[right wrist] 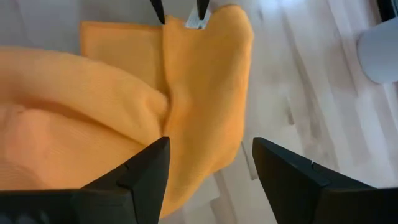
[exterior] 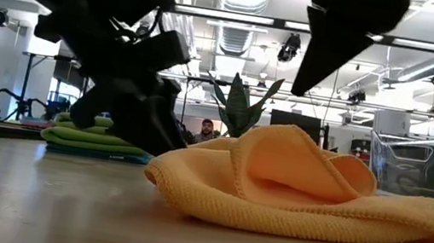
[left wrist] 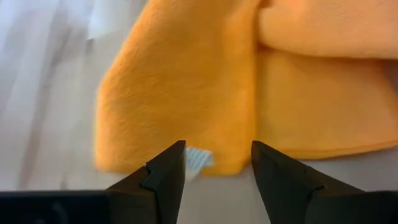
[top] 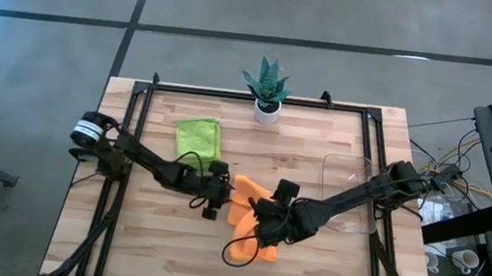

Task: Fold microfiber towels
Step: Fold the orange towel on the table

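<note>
An orange microfiber towel [top: 250, 220] lies rumpled on the wooden table near its middle, with one part folded over itself [exterior: 296, 172]. My left gripper [left wrist: 214, 158] is open, low at the table, at the towel's left corner, which carries a small white tag [left wrist: 198, 158]. Its fingertips stand on either side of that corner's edge. My right gripper [right wrist: 211, 158] is open and hangs above the towel's middle [exterior: 331, 52], clear of it. Folded lime green towels [top: 200, 137] lie stacked at the far left of the table. My left gripper comes at the towel's tagged corner [left wrist: 217, 163] slanting down from the table's left. The corner's edge lies between the open fingertips. I cannot tell whether the fingers touch the cloth. The towel lies slack on the table.
A small potted plant [top: 268, 89] stands at the table's far edge, in the middle. A clear plastic tray [top: 351, 192] sits at the right, under my right arm. A black cable loop [top: 238, 249] hangs by the towel's near side. A person [exterior: 209, 129] shows far behind the table.
</note>
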You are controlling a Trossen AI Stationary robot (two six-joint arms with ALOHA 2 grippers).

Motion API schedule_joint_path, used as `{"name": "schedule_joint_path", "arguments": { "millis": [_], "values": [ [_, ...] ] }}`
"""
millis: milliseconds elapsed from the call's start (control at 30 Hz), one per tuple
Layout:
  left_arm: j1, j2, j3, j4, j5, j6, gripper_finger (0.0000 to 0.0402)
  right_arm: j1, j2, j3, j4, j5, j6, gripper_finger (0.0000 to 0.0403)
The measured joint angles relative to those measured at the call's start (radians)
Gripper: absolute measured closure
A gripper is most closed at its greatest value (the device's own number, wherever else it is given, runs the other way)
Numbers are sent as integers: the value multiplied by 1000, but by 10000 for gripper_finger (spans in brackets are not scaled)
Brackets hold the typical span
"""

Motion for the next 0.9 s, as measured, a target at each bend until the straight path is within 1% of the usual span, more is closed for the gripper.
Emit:
{"name": "schedule_joint_path", "arguments": {
  "millis": [100,200,333,400,433,500,633,700,800,900],
  "values": [
    [1,15,7,-2,60,3,247,21,0,-10,18,-1,27,177],
    [6,52,19,3,80,0,276,42,0,-11,23,1,41,177],
    [19,95,60,8,70,-22,335,65,0,-14,48,7,43,177],
    [22,96,86,-22,68,-53,374,76,0,-20,56,9,43,177],
    [22,87,102,-45,68,-68,387,82,0,-24,53,10,43,177],
    [21,48,136,-139,72,-102,394,99,-3,-33,51,29,43,177],
    [11,-78,208,-349,73,-143,400,140,-32,-45,56,106,48,177],
    [6,-147,230,-429,73,-168,400,146,-43,-58,76,116,62,177],
    [3,-259,260,-501,73,-207,401,153,-43,-87,143,113,63,177],
    [4,-366,264,-546,96,-247,401,155,-41,-129,277,113,54,177]
  ]
}}
